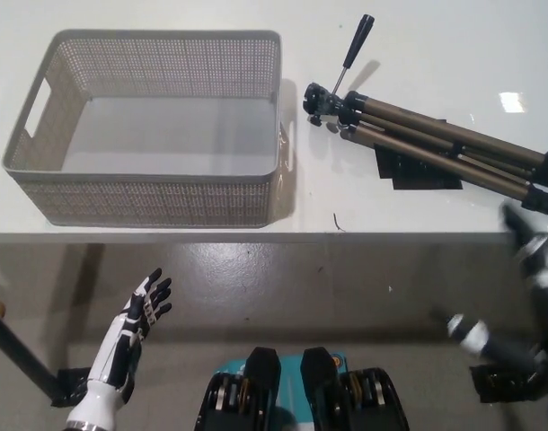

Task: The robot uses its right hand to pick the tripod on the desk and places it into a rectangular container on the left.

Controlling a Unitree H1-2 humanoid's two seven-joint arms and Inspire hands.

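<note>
The tripod [436,142] lies folded on the white desk [166,18] at the right, its bronze legs running toward the right edge. Its black head [323,103] points toward the basket, and its pan handle points toward the top of the view. The rectangular grey mesh container [148,193] stands on the desk at the left with nothing inside. My black right hand [530,287] is motion-blurred at the right edge, below the desk front and just short of the tripod's leg ends, fingers spread and holding nothing. My white left hand [135,323] rests low at the left, open.
A black patch [418,172] lies flat on the desk under the tripod legs. The desk's front edge [256,235] runs across the middle of the view, with grey floor [301,287] below it. A dark bar [13,355] crosses the lower left corner.
</note>
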